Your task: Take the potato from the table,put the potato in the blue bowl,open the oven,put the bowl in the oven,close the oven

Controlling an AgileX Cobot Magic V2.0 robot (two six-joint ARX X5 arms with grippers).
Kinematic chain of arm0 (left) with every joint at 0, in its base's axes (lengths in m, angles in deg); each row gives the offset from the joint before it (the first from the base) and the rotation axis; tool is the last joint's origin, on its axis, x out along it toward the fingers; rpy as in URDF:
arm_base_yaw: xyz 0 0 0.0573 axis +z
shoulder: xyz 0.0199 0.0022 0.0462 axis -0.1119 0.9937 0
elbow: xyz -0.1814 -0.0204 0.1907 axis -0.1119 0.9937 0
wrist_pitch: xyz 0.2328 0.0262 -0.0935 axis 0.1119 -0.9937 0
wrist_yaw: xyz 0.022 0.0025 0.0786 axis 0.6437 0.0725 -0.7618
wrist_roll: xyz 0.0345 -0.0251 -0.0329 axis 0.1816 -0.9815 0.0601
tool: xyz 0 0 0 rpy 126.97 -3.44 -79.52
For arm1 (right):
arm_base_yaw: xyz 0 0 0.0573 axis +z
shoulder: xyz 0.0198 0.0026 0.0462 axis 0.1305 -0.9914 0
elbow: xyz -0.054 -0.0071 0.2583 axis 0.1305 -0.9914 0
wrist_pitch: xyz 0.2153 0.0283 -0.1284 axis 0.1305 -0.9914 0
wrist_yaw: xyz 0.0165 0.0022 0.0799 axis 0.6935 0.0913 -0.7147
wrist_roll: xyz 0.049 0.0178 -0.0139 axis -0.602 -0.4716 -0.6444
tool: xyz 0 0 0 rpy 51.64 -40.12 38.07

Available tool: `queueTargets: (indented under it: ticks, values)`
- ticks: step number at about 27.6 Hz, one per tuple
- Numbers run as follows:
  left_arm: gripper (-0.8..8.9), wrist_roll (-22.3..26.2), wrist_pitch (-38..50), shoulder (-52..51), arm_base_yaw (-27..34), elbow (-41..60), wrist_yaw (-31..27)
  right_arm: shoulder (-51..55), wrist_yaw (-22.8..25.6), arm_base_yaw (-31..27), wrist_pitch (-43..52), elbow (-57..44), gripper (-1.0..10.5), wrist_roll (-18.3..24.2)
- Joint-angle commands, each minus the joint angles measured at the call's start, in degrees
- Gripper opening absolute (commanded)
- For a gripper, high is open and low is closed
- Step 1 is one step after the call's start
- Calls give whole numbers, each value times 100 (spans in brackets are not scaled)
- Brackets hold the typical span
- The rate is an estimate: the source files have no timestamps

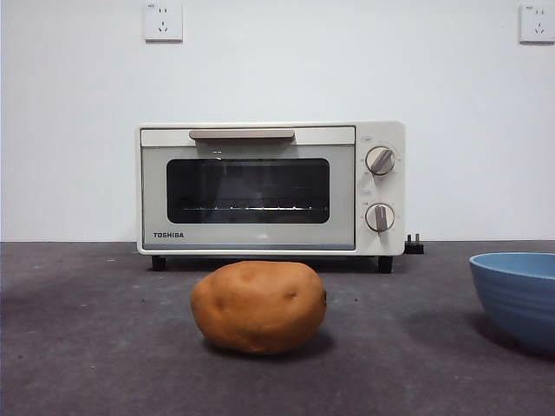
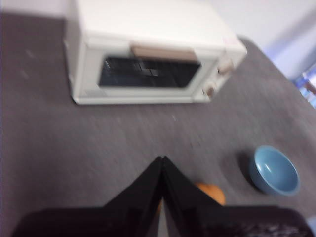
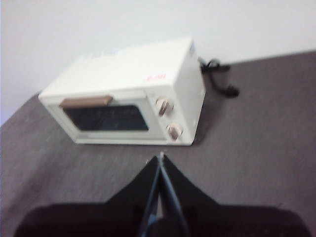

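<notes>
The orange-brown potato (image 1: 258, 307) lies on the dark grey table (image 1: 87, 347), in front of the cream Toshiba oven (image 1: 270, 186), whose glass door is closed. At the right edge stands the blue bowl (image 1: 519, 296), empty. In the left wrist view my left gripper (image 2: 162, 160) is shut, high above the table, with the potato (image 2: 213, 193) partly hidden behind one jaw and the bowl (image 2: 274, 170) off to the side. My right gripper (image 3: 161, 158) is shut too, held high and facing the oven (image 3: 128, 96). Neither arm shows in the front view.
A black plug and cord (image 3: 219, 79) lie beside the oven, near the white wall. Two wall sockets (image 1: 163, 21) sit high on that wall.
</notes>
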Motion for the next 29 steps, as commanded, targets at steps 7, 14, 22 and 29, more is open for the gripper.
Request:
queueTargets:
  ticks: [7,14,22,29]
  values:
    - [-6,664,-151,1110,0,7,662,-1661,-1001,267,-619,424,-2,625]
    - [-6,940,-275,1534,-103,7,662,-2704,-787,1071,-813,623,1,907]
    - [-6,1012,-295,1554,-413,7,662,-3517,227,2634,-693,848,86,909]
    - [-6,1040,-387,1556,-660,7,660,-4157,730,3668,-673,1161,518,1062]
